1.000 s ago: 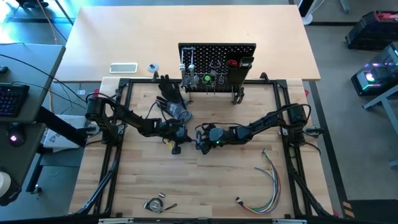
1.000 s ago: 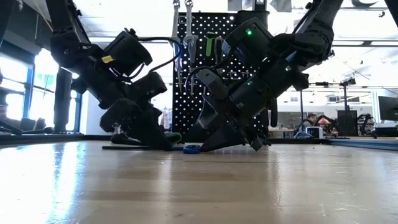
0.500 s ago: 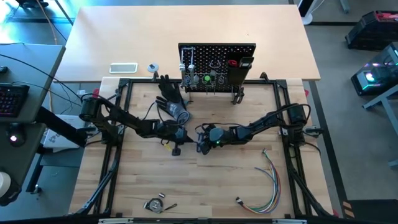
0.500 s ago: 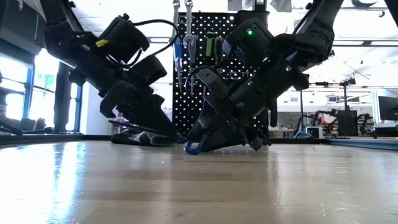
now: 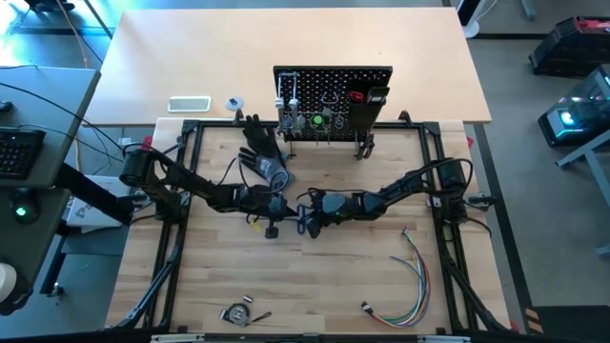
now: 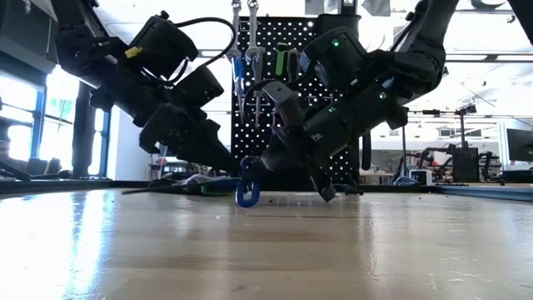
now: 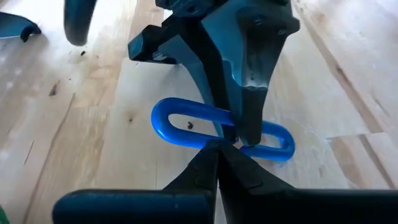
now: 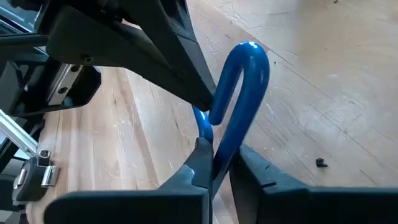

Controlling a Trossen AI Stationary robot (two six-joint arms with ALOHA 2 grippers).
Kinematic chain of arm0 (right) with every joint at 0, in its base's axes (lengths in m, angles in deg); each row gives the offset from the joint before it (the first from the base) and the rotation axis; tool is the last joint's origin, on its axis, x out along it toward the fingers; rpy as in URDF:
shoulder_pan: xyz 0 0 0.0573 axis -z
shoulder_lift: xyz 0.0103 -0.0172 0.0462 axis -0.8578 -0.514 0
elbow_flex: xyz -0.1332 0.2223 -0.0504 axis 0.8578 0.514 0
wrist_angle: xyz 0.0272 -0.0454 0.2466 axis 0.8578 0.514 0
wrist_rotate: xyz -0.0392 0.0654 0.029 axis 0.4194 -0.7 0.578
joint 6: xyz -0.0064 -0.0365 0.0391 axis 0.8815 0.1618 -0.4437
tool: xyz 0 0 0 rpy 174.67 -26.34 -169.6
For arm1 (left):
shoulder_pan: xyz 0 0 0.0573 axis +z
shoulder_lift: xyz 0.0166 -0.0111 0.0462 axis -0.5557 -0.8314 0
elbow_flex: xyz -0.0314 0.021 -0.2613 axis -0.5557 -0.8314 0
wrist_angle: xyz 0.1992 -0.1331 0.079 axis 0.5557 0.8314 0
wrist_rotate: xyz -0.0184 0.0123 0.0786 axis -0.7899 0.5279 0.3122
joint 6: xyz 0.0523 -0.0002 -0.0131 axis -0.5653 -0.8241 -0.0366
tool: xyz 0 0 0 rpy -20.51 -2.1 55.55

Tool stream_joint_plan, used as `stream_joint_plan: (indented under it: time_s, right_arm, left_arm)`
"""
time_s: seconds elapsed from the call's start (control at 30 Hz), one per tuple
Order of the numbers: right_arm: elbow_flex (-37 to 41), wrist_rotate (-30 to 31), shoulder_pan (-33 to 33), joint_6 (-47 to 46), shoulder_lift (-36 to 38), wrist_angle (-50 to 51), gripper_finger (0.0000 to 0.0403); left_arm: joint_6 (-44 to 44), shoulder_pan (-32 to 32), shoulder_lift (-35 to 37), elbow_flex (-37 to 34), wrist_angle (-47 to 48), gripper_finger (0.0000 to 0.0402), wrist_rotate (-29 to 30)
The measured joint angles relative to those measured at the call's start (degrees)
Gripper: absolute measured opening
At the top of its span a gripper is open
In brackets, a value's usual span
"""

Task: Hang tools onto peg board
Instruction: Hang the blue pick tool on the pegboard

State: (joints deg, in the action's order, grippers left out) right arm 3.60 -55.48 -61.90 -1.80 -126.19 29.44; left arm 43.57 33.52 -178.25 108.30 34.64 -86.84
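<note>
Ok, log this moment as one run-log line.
stage: handover of blue loop tool | right claw: shut on it | left claw: shut on it too | tool: lifted off table | peg board: not reached

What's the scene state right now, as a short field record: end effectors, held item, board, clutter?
left end effector: shut, tips on the blue loop-shaped tool handle
right end effector: shut on the same blue handle, mid-table
handle height: lifted just off the wooden table in the low view
black perforated peg board: upright at the table's far edge, several tools hanging
black glove: left of the board
bundle of coloured wires: near right
</note>
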Motion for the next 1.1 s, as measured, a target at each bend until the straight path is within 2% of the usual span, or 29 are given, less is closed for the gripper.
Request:
stream_joint_plan:
  time_s: [0.3,0.57,0.67,0.87,1.1]
  right_arm:
    - [-0.1,-0.1,-0.7,3.7,0.0,-0.2,0.0021]
    - [-0.1,0.2,-3.1,9.6,3.0,1.9,0.0015]
    - [0.0,0.6,-3.9,12.7,6.9,8.4,0.0014]
    - [-0.1,6.8,-5.3,18.5,19.1,23.1,0.0014]
    - [-0.2,14.2,-5.5,27.3,36.5,31.5,0.0014]
  left_arm:
    - [0.0,-0.3,1.9,0.0,1.9,0.0000,1.0]
    - [0.0,-0.1,12.4,0.1,13.0,0.0000,3.0]
    - [0.0,-0.1,18.2,0.1,17.9,0.0000,4.2]
    - [0.0,-0.1,31.2,0.1,28.4,0.0000,8.2]
    - [0.5,-0.1,41.2,0.1,34.6,0.0000,10.4]
